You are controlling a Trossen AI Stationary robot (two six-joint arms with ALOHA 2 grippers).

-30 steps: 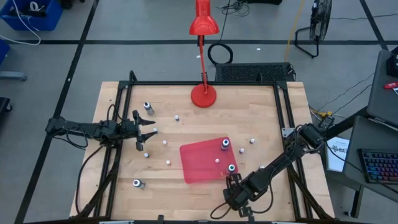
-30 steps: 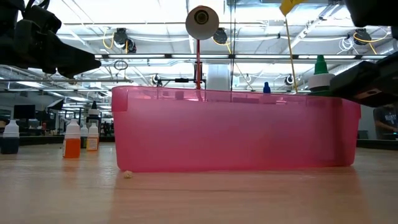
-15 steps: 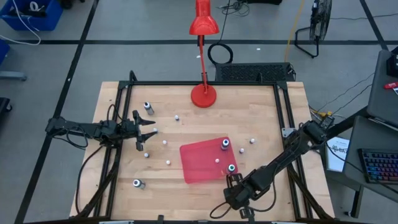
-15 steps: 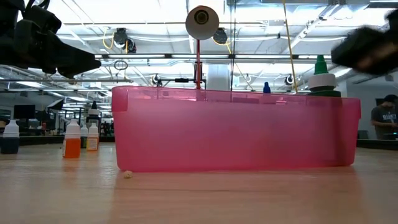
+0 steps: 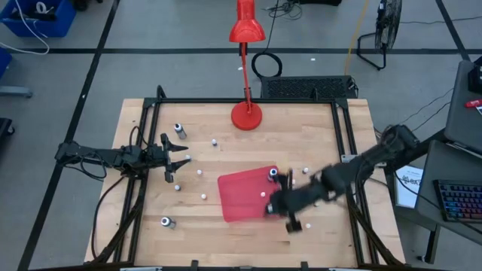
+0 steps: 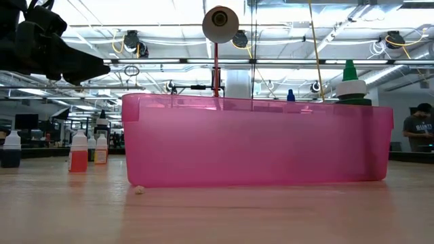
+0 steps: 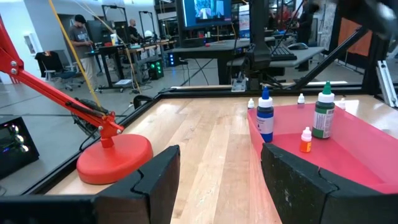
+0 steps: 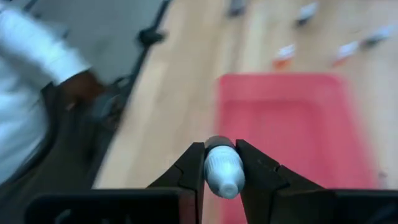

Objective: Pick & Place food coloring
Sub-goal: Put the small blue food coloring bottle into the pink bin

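Compared with a second ago, the right arm is no longer hanging over the front edge of the bench (image 5: 324, 135). It is now reaching across to the right-hand edge of the red tray (image 5: 241, 197), and the dark shape it made at the upper right of the low view is gone. The right tool (image 8: 221, 150) is gripping a small white-capped food coloring bottle (image 8: 224, 175) between its fingers and holding it above the tray. The left arm is sitting where it was, near the bench's left edge. The left tool (image 5: 183, 159) is standing with its fingers apart and nothing between them.

Counting from above, three larger vials are showing: one (image 5: 179, 130) toward the back left corner, one (image 5: 166, 222) toward the front left corner, and one (image 5: 272, 174) inside the tray at its back right corner. Eight tiny white bottles are showing: five are lying scattered on the bench's left half, one (image 5: 263, 194) is in the tray and two are to the right of the tray. The blurred right arm may be covering more.

The left wrist view is showing three bottles standing upright in the tray: a blue bottle (image 7: 265, 118), a green bottle (image 7: 323, 115) and a small orange bottle (image 7: 305, 140). One red desk lamp (image 5: 246, 113) is standing at the middle of the back edge.
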